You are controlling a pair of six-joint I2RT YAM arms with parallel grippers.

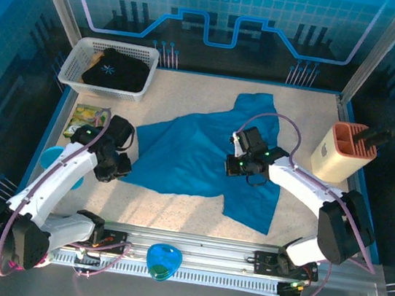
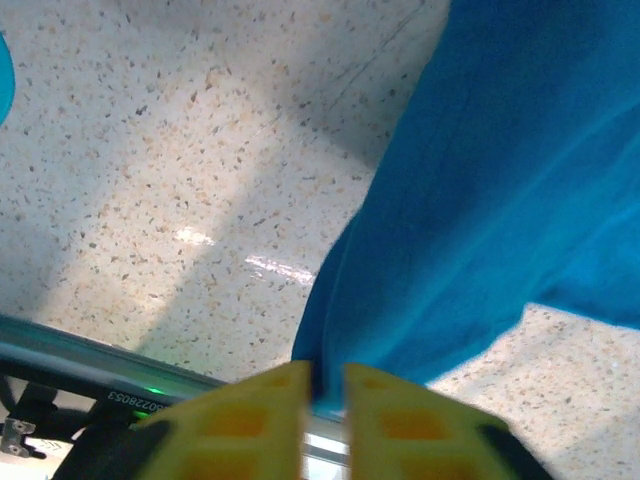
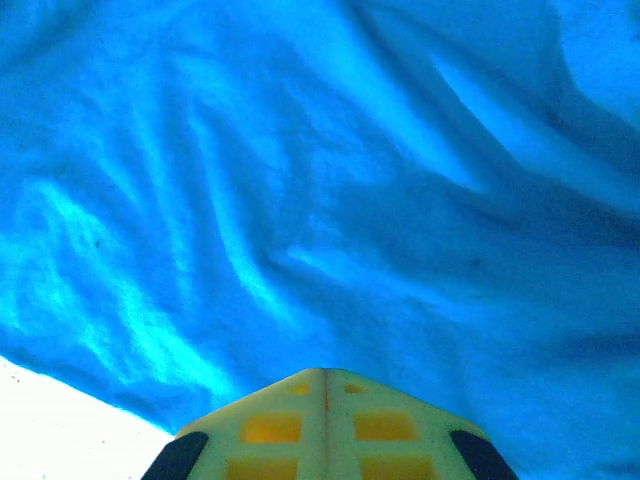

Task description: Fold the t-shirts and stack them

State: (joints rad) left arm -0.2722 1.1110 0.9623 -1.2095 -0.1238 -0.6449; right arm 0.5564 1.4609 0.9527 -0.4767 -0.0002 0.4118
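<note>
While the white basket (image 1: 72, 66) upper left holds the black t-shirt (image 1: 116, 70), the teal t-shirt (image 1: 189, 154) sprawls mid-frame on the speckled table (image 1: 190, 92); right gripper (image 3: 325, 385) pinched together, left gripper (image 2: 325, 385) barely parted at its hem, hold unclear.

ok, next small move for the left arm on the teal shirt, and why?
Probably close the left gripper on the shirt edge and draw it out to the left. That edge runs straight into the narrow gap between its fingers, and the cloth lies wrinkled and skewed on the table. The right gripper, shut, sits over the shirt's middle and might anchor it.
</note>
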